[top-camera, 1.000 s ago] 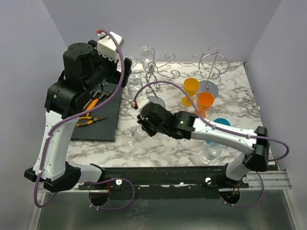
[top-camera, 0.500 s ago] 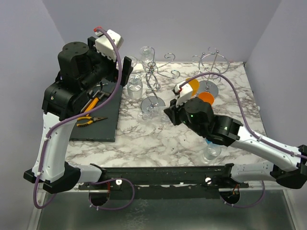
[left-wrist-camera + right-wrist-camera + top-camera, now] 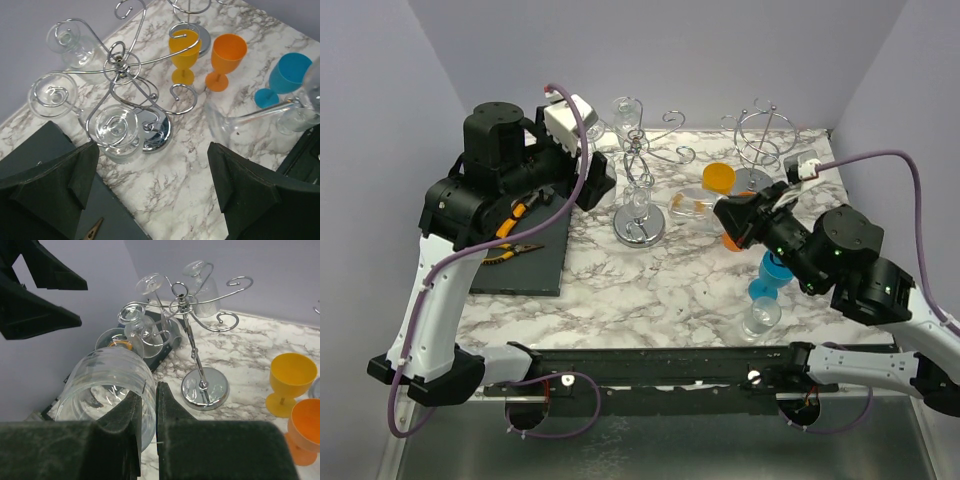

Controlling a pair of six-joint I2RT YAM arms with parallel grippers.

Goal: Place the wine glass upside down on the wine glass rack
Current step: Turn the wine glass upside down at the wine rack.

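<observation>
Two fingers of the right gripper [image 3: 148, 396] are pinched tight on a clear wine glass [image 3: 107, 385]. That glass lies on its side in the air, just right of the silver wire rack [image 3: 638, 190]. Three other clear glasses [image 3: 115, 132] hang on the rack. Left of the rack, the left gripper [image 3: 154, 150] hangs with its fingers wide apart, holding nothing, above the white marble worktop [image 3: 650, 290].

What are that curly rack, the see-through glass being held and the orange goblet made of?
The curly wire rack looks like polished chromed metal: its round base mirrors its surroundings. The clear wine glass in the right gripper is transparent, glass or clear plastic; I cannot tell which. The opaque orange goblet looks like matte plastic.
</observation>
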